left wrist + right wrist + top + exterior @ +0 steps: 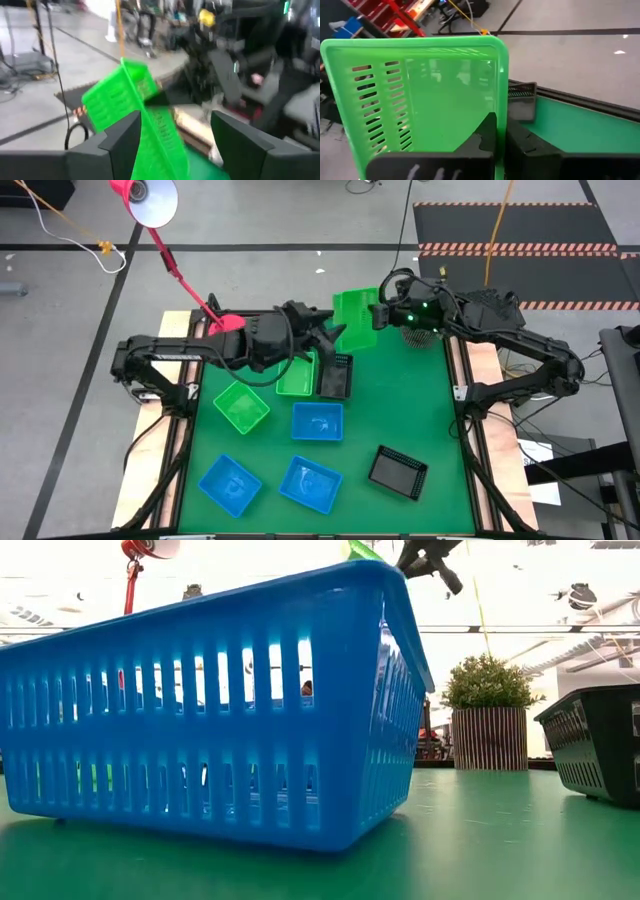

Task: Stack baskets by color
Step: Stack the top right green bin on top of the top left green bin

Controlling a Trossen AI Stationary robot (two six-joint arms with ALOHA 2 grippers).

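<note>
A bright green basket point(352, 313) hangs in the air over the table's far edge, with my right gripper point(379, 315) shut on it. My left gripper point(330, 335) stands open right beside it, and the basket's wall point(150, 115) reaches down between its fingers. On the green mat stand two more green baskets point(241, 406) point(297, 376), three blue baskets point(317, 421) point(229, 484) point(311, 484) and two black baskets point(335, 376) point(398, 471). In the low view one blue basket point(200, 710) fills the foreground. My left gripper has its open fingers point(122, 142) on either side of the green basket's wall; whether one of them touches it, I cannot tell. My right gripper pinches one side wall of the green basket at its rim point(503, 107), one finger point(485, 135) inside and one outside. The basket is lifted clear and tipped on its side, its inside turned toward the wrist camera.
A pink desk lamp point(150, 200) leans over the table's far left corner. A potted plant point(487, 710) stands at the far right of the table. Wooden rails point(462, 380) border the mat. Bare mat lies between the blue and black baskets near the front.
</note>
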